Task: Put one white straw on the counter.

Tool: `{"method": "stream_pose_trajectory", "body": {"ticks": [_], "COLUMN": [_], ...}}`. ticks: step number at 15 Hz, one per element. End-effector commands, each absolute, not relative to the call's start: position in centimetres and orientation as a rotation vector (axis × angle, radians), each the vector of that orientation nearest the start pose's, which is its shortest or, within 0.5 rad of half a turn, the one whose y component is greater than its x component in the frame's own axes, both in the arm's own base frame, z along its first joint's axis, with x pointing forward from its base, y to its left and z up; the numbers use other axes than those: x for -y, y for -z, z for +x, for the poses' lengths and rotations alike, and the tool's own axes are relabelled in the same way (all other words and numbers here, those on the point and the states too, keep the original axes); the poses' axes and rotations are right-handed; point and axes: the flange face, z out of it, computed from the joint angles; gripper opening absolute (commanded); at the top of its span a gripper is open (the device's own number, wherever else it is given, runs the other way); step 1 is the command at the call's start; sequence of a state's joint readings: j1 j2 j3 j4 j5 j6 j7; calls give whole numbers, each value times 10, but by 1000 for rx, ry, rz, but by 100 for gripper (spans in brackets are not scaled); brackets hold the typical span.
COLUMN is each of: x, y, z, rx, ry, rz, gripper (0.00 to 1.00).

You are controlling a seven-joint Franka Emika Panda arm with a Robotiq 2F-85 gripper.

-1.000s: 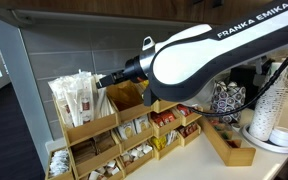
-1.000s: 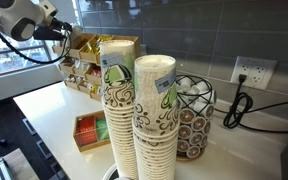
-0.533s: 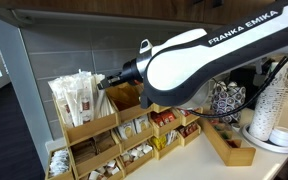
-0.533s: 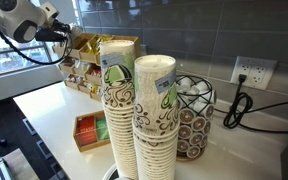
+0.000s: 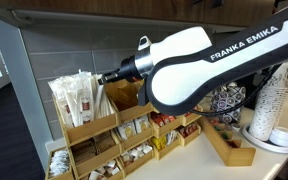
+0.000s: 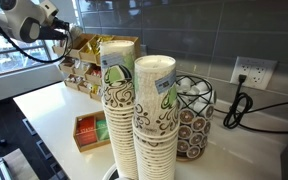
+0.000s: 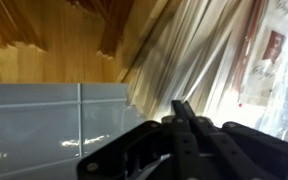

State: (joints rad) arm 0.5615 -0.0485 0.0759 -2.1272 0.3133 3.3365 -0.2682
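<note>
Jaws of the gripper (image 5: 105, 78) are shut; they sit just beside the white straws (image 5: 72, 98), which stand bundled upright in the wooden rack's (image 5: 94, 135) top bin, by the tiled wall (image 5: 34, 60). Open counter (image 6: 54, 108) spreads in front of the rack.

Upper left of frame: bundle of thin white paper-wrapped straws (image 5: 72, 98), white with brown print. Tan wooden compartment rack (image 5: 92, 133), plain grain. Small red packets (image 5: 170, 121) and small yellow packets (image 5: 164, 143), lower centre. Grey tiled wall (image 5: 39, 55). Stacked paper cups (image 6: 154, 110): cream, brown swirls, green patches. Broad flat countertop (image 6: 49, 105), off-white.
</note>
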Motion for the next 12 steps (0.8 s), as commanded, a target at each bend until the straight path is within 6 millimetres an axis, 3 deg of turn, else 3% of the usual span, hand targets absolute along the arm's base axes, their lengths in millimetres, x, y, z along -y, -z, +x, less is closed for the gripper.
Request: {"method": "stream_pose_trajectory", "body": {"ticks": [1, 5, 8, 12], "x": [-302, -297, -305, -295], "y": [-589, -598, -611, -625], "z": [475, 471, 455, 440], "rx": [626, 611, 563, 502], "ry": [1630, 1636, 1637, 1678], "rz": [-2210, -2210, -2156, -2102], "gripper": [0, 0, 0, 0]}}
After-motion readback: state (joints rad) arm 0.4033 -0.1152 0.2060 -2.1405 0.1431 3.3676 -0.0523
